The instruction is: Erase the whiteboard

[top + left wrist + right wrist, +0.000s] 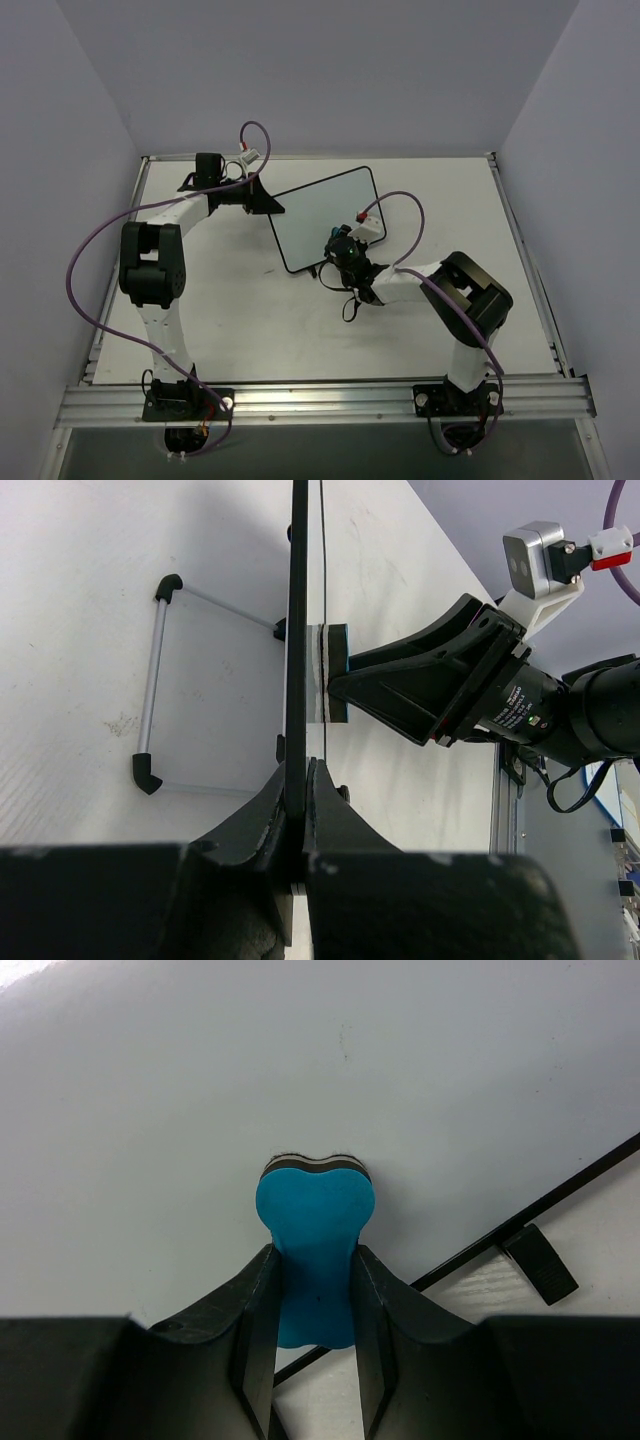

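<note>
While the left gripper pinches the whiteboard edge, the right gripper, clamped on the eraser, should press felt flat ahead and sweep evenly.

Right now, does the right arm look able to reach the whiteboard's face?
Probably yes: the eraser in the right claw already presses on the whiteboard, and the left claw pinches only its edge.

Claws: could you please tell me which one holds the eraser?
The right claw; it grips the blue eraser, whereas the left claw clamps the whiteboard.
</note>
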Controlling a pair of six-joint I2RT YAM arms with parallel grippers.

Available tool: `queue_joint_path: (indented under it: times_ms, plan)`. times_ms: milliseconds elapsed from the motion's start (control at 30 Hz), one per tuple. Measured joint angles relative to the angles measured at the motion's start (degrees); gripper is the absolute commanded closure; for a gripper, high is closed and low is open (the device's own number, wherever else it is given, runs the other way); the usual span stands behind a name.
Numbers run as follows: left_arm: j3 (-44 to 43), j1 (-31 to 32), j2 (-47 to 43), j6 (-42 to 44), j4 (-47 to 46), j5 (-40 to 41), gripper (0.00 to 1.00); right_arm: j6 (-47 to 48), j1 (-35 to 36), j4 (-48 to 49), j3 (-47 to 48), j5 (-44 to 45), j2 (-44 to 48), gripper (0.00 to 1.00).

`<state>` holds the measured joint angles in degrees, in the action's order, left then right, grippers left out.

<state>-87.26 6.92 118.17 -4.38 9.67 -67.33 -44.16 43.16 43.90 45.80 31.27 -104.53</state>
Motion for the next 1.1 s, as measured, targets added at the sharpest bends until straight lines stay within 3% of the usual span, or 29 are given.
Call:
queue_joint_path:
  times_ms: [533,733,1100]
  plan:
    - [0.00,0.02,0.00,0.07,0.04,-0.22,0.98,-0.79,-3.17,0.48,-4.70,0.61,1.46,1.00]
    - [0.00,0.09,-0.20,0.17,0.48,-0.04,0.98,2.29,-3.15,-2.27,-2.51,0.50,1.20,1.00]
    - [0.00,0.07,-0.35,0.57,0.96,0.04,0.98,8.48,9.14,-15.93,12.28,13.44,-5.55,1.00]
